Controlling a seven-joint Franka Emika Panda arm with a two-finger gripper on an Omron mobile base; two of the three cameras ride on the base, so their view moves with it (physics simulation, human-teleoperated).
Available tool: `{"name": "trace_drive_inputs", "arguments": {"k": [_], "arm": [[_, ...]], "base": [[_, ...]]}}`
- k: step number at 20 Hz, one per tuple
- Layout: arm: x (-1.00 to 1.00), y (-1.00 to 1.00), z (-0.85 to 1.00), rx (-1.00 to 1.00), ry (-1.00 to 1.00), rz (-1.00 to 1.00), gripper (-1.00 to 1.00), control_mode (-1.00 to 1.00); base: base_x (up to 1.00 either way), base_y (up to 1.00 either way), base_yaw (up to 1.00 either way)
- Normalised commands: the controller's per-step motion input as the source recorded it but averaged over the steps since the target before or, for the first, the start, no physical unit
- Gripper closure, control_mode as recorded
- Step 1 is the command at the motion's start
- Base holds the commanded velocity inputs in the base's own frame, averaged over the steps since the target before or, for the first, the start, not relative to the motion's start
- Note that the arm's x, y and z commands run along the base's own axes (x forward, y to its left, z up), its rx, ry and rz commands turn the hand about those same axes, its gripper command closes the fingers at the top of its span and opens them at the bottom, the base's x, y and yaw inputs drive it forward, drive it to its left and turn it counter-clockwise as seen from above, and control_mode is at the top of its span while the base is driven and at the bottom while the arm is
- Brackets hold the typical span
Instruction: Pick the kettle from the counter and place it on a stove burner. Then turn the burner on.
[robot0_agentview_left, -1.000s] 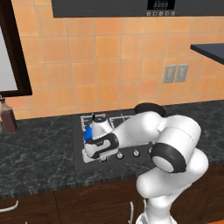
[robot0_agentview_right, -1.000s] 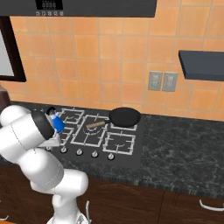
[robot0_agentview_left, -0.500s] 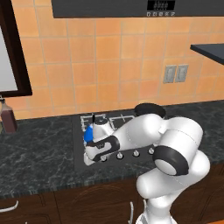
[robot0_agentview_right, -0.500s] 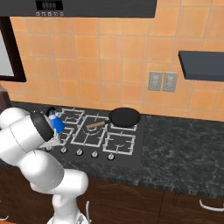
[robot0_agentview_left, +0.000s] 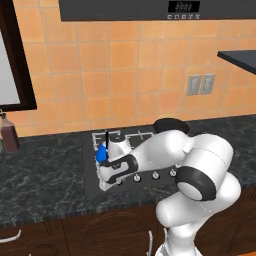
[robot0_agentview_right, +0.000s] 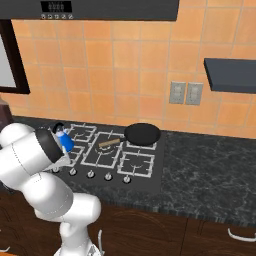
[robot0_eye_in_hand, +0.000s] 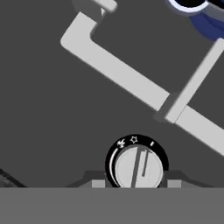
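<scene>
Kettle (robot0_agentview_right: 65, 141) on left front stove burner (robot0_agentview_right: 80, 134) of cooktop (robot0_agentview_right: 150, 175), pan (robot0_agentview_right: 142, 133) on right rear grate, knob (robot0_eye_in_hand: 137, 166) row along front edge, bottle (robot0_agentview_left: 10, 135) on counter (robot0_agentview_left: 40, 180) far left

Black frying pan (robot0_agentview_right: 143, 134) on the rear right grate of the cooktop (robot0_agentview_right: 150, 174). Brown wooden pan handle (robot0_agentview_right: 109, 143) lying across the centre grate. Row of round knobs (robot0_agentview_right: 91, 174) along the front edge. Brown bottle (robot0_agentview_left: 10, 134) at far left. Wall outlets (robot0_agentview_right: 185, 93) on orange tiles.
</scene>
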Motion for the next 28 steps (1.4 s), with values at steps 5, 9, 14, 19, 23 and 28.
{"name": "trace_drive_inputs", "arguments": {"k": [5, 9, 14, 19, 23, 28], "arm": [[0.00, 0.00, -0.35, 0.00, -0.02, 0.33, 1.00, -1.00], [0.00, 0.00, -0.37, 0.00, -0.01, 0.33, 1.00, -1.00], [0.00, 0.00, -0.36, 0.00, -0.02, 0.33, 1.00, -1.00], [0.00, 0.00, -0.33, 0.00, -0.04, 0.33, 1.00, -1.00], [0.00, 0.00, -0.31, 0.00, -0.05, 0.33, 1.00, -1.00], [0.00, 0.00, -0.29, 0.00, -0.07, 0.33, 1.00, -1.00]], "base": [[0.00, 0.00, 0.00], [0.00, 0.00, 0.00], [0.00, 0.00, 0.00], [0.00, 0.00, 0.00], [0.00, 0.00, 0.00], [0.00, 0.00, 0.00]]}}
